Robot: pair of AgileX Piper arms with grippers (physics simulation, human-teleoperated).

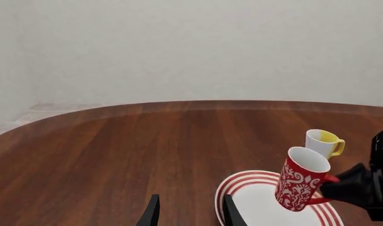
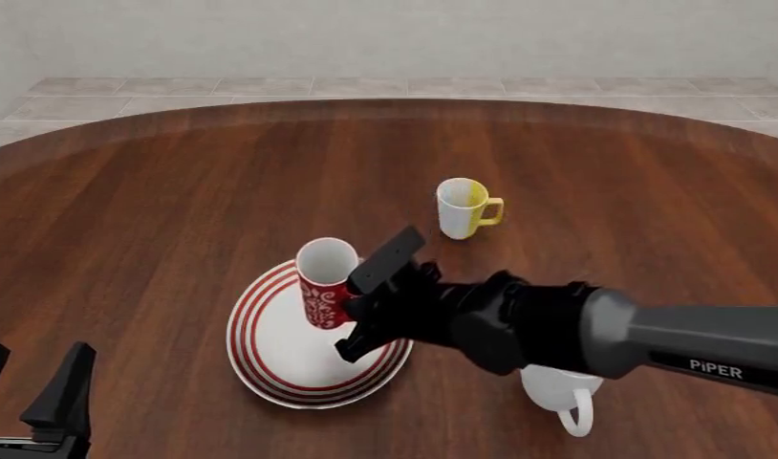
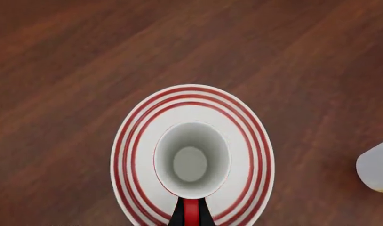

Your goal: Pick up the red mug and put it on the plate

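One hand, the right hand (image 2: 351, 320), is clamped on the handle of the red mug (image 2: 324, 284), which is over the plate (image 2: 268, 359), slightly tilted. Left hand (image 2: 32, 382), near the plate, is open and empty.

The table (image 2: 172, 191) looks like dark, smoothly varnished wood with streaky grain. The red mug (image 2: 323, 287), the plate (image 2: 268, 344) and the yellow-and-white mug (image 2: 464, 207) at its 1 o'clock appear glazed ceramic. The right gripper (image 2: 354, 327) looks matt black plastic.
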